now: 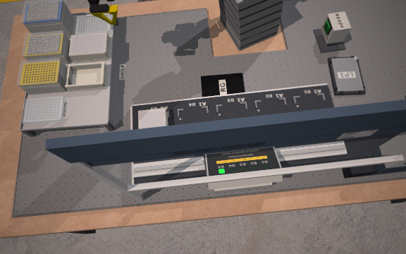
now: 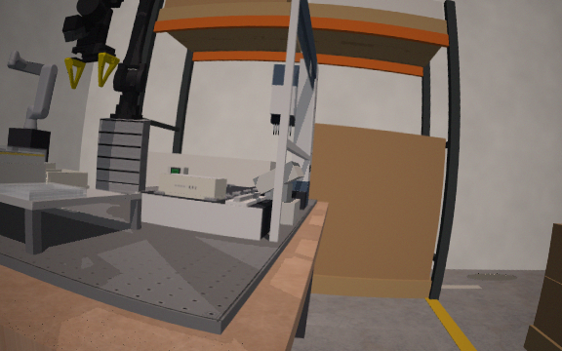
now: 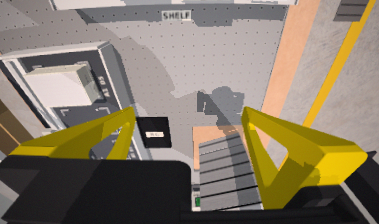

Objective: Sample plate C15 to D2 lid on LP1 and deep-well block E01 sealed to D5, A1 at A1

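My gripper [image 1: 105, 13] is open and empty, high above the bench beside the SHELF [image 1: 70, 63]; it also shows in the exterior view [image 2: 91, 68] and the wrist view [image 3: 189, 120]. A white sealed deep-well block [image 1: 151, 118] lies inside the brackets of D5, also seen in the wrist view [image 3: 60, 85]. A clear well plate [image 1: 90, 24] lies on the shelf at its back end. A second clear plate [image 1: 44, 109] lies at the shelf's near end. I cannot read any ID labels. Lid park LP1 [image 1: 346, 75] is empty. D1 to D4 [image 1: 252, 102] are empty.
The shelf also holds three tip racks [image 1: 42, 44], a sealed block [image 1: 88, 46] and an open reservoir [image 1: 85, 75]. The regrip nest RG [image 1: 223, 85] is empty. The READY key [image 1: 337, 25] stands at the far right. The arm's base [image 1: 250, 21] and the blue gantry bar [image 1: 238, 128] stand tall.
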You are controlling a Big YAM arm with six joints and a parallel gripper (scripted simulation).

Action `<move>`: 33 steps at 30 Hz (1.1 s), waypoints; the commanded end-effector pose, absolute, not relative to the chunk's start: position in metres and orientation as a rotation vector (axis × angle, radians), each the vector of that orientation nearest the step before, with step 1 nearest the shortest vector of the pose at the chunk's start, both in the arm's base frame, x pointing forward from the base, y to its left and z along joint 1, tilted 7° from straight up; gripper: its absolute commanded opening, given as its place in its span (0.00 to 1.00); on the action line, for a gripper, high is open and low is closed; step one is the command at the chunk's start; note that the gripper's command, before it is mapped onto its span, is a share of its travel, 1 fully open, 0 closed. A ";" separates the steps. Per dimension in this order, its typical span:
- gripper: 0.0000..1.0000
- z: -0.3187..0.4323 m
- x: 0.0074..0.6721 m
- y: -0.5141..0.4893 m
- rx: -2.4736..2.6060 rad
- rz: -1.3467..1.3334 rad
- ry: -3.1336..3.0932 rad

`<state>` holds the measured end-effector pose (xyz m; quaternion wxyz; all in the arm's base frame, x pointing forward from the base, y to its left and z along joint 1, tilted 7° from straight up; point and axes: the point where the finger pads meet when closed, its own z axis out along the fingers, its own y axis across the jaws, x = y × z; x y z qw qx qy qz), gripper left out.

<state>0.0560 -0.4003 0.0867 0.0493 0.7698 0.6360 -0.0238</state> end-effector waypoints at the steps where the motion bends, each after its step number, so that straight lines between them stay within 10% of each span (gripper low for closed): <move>1: 1.00 0.104 0.035 -0.408 2.293 -0.125 1.925; 33: 1.00 0.101 -0.095 -0.404 2.300 -0.146 1.931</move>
